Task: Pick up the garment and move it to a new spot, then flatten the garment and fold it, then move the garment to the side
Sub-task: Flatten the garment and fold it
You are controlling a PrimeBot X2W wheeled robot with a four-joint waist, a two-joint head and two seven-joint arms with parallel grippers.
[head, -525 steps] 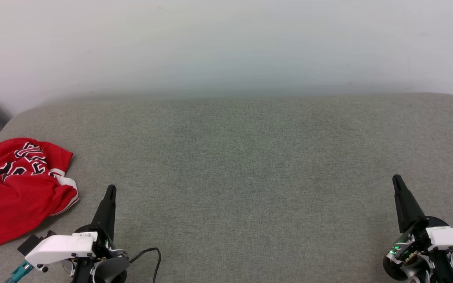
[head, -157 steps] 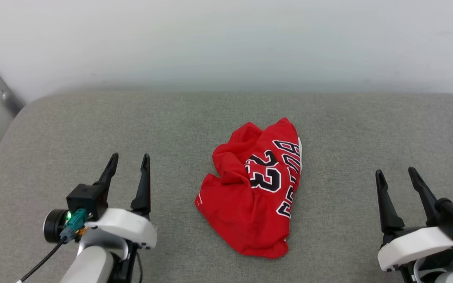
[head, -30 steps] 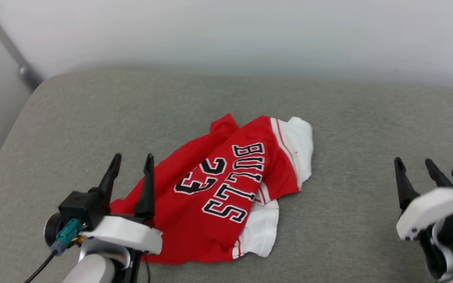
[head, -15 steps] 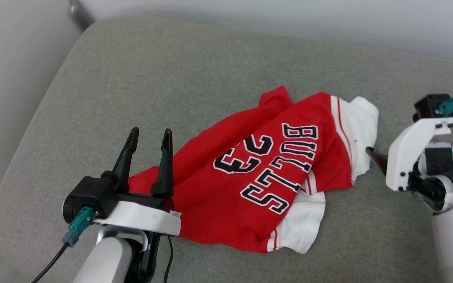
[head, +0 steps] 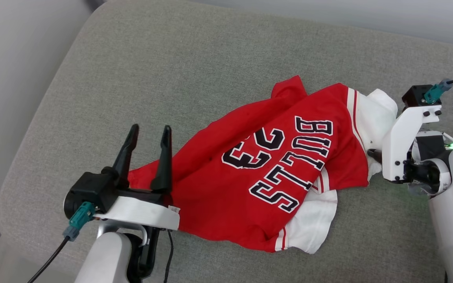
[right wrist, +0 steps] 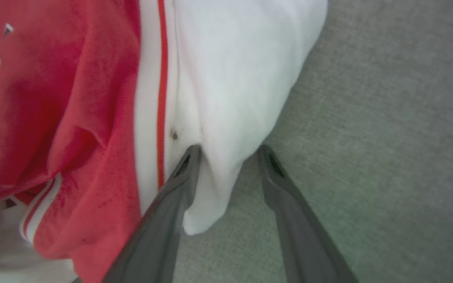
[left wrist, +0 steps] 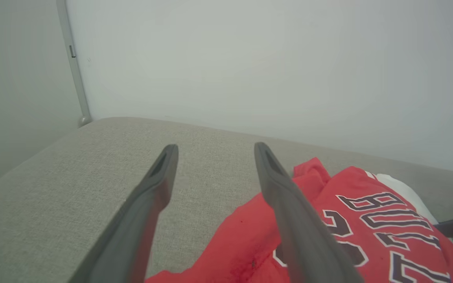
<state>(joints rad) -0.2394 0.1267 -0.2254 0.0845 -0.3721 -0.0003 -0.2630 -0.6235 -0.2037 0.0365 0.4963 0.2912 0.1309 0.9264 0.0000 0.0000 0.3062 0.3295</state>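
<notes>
- A grey upholstered surface (head: 163, 63) carried everything, with a pale wall (left wrist: 250, 59) and a thin grey pole (left wrist: 74, 74) behind it.
- The left gripper (head: 150, 127) hung by the garment's (head: 273, 173) left end, fingers spread and empty.
- The right gripper (right wrist: 229, 149) reached in from the right, fingers parted astride the edge of a white sleeve (right wrist: 230, 78).
- The garment lay rumpled between both grippers, red with black, white-outlined "BULLS 23" lettering reading sideways in the head view.

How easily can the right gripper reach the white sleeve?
Very likely yes: the right gripper sits at the sleeve, jaws open either side of its edge, nothing in the way.
</notes>
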